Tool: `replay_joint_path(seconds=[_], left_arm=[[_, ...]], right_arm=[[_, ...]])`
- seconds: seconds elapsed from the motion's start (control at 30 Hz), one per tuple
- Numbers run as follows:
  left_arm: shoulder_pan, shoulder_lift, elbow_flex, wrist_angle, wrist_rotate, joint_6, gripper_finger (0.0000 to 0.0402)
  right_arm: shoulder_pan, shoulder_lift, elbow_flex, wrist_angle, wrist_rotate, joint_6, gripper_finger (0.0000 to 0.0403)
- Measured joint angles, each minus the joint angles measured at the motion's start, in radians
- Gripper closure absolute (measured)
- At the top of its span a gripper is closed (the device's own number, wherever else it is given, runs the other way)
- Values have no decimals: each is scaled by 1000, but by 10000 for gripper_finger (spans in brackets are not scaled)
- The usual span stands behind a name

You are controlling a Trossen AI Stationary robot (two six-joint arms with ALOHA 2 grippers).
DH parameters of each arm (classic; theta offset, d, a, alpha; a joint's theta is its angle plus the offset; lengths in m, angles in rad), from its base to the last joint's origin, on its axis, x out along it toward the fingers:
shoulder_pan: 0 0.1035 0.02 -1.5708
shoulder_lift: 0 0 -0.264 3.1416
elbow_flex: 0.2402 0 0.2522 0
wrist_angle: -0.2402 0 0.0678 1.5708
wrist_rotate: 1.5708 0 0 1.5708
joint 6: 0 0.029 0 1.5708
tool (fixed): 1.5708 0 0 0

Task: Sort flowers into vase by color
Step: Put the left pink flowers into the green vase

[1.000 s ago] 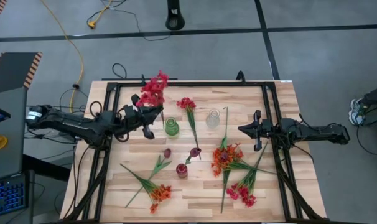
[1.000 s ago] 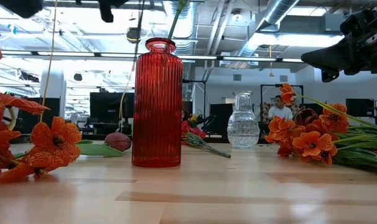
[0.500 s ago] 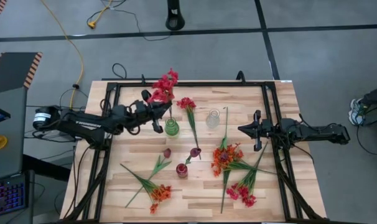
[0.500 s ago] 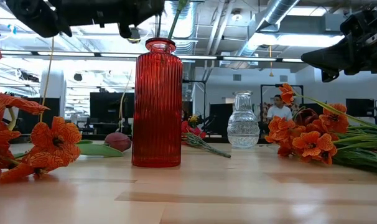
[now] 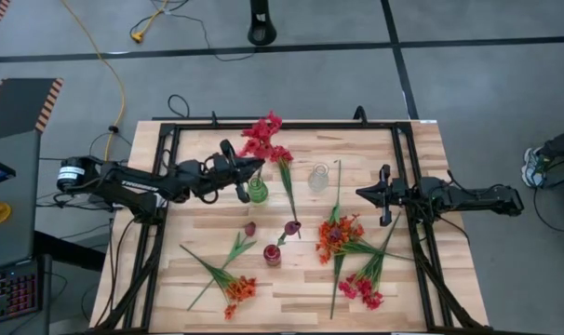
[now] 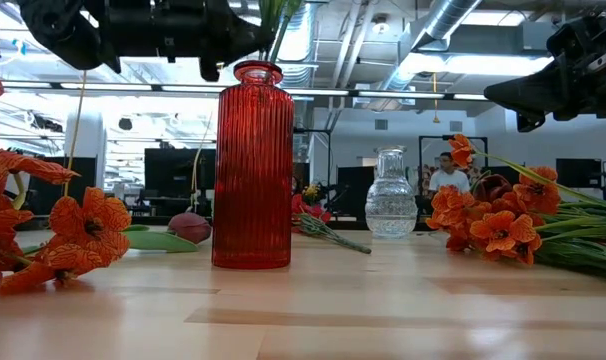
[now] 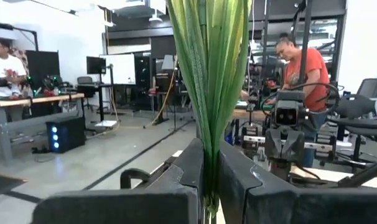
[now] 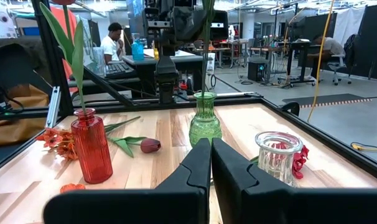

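Note:
My left gripper [image 5: 249,174] is shut on a pinkish-red flower, its blooms [image 5: 261,138] standing above the green vase [image 5: 256,191]. Seen from the right wrist, the thin stalk [image 8: 208,62] runs down to that vase's mouth [image 8: 204,95]. The red vase [image 5: 273,254] has a leafy stem [image 8: 70,56] in it. The clear vase [image 5: 318,179] stands farther right. Loose flowers lie flat on the table: a pinkish-red one [image 5: 284,166], maroon buds [image 5: 250,228], orange clusters [image 5: 338,237] and another orange one [image 5: 237,288]. My right gripper [image 5: 364,194] waits shut at the right. My left gripper pinches the flower's bundle of green stalk and leaves [image 7: 208,163] between its two fingers. The fingers come level from the table's left and lie across the stalk. The flower stands upright, blooms above the fingers, and the stalk below them hangs down toward the green vase.
A black frame [image 5: 398,167] runs round the work area. More pinkish-red blooms [image 5: 361,287] lie at the near right. People sit and stand at desks beyond the table [image 7: 297,62]. Bare wood shows along the table's far edge [image 5: 356,140].
My left gripper has carried the pinkish-red flower toward the table's right and lower, from left of the green vase to over it. The flower has stayed upright in the hold. My right arm has kept still.

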Motion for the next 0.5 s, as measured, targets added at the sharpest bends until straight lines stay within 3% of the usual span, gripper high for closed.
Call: replay_joint_path(seconds=[0.5], left_arm=[[-11,-3,0,-150,-50,1,384]], right_arm=[[0,0,0,0,0,0,360]])
